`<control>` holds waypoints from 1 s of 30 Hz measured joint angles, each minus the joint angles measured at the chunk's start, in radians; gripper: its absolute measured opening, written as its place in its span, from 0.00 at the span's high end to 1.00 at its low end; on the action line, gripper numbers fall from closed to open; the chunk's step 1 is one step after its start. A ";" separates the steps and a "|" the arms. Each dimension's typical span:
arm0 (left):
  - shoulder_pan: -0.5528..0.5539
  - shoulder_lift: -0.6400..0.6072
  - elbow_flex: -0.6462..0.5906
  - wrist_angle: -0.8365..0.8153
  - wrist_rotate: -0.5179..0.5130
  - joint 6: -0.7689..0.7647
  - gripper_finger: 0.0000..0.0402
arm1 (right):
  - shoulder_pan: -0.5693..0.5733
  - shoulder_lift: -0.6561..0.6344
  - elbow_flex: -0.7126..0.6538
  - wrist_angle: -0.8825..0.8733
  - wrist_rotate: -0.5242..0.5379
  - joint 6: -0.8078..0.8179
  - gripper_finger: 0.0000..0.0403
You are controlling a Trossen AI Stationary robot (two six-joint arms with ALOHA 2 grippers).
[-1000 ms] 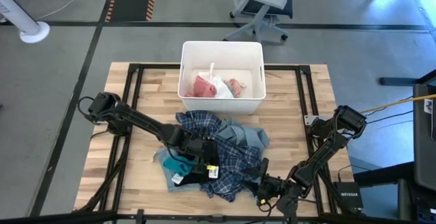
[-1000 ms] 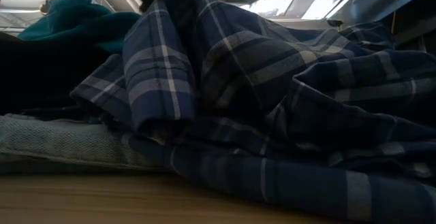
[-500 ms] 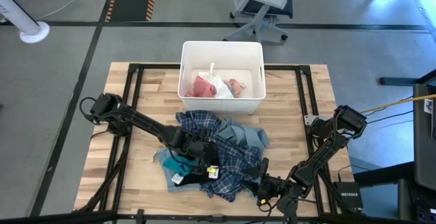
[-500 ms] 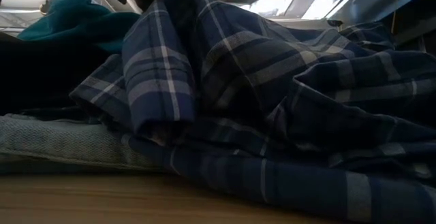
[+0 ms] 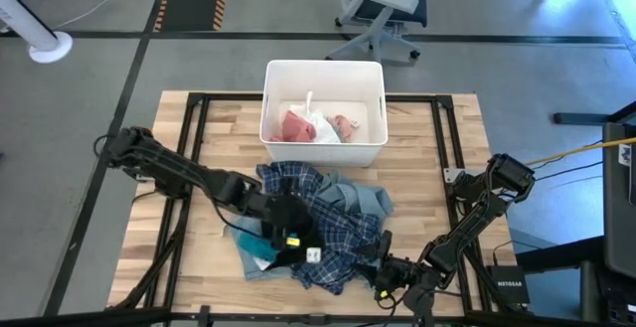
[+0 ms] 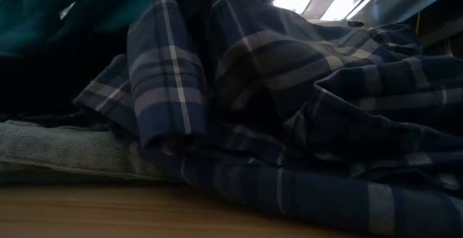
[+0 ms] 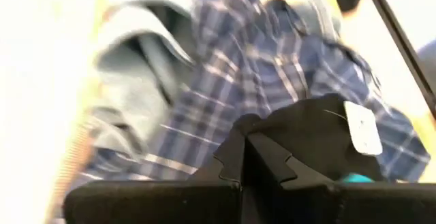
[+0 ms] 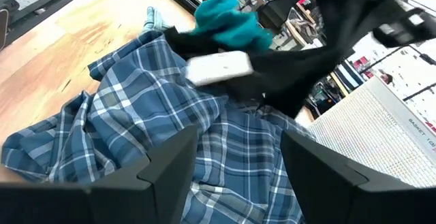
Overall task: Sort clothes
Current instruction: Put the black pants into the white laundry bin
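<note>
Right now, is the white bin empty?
No. The white bin holds a pink piece and a white piece.

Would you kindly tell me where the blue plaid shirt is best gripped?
Grip the blue plaid shirt on a raised fold at the pile's near right edge, coming from above: there it bunches upward, clear of the black garment that the left pincer is shut on.

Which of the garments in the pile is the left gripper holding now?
The black garment with the white tag: the left gripper is shut on it. The plaid shirt and light denim lie untouched.
</note>
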 joint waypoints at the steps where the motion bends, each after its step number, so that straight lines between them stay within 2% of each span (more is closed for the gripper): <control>1: 0.000 -0.017 0.000 0.006 -0.018 0.014 0.99 | 0.000 0.000 0.000 0.000 0.000 0.000 0.42; 7: 0.013 -0.111 0.000 0.091 -0.164 0.128 0.99 | 0.000 0.000 0.000 0.001 0.000 0.000 0.42; 14: 0.076 -0.208 0.000 0.163 -0.219 0.209 0.99 | 0.000 0.000 0.000 0.001 0.000 0.000 0.42; 30: 0.219 -0.355 0.000 0.576 -0.224 0.507 0.99 | 0.000 0.000 0.000 0.001 0.000 0.001 0.42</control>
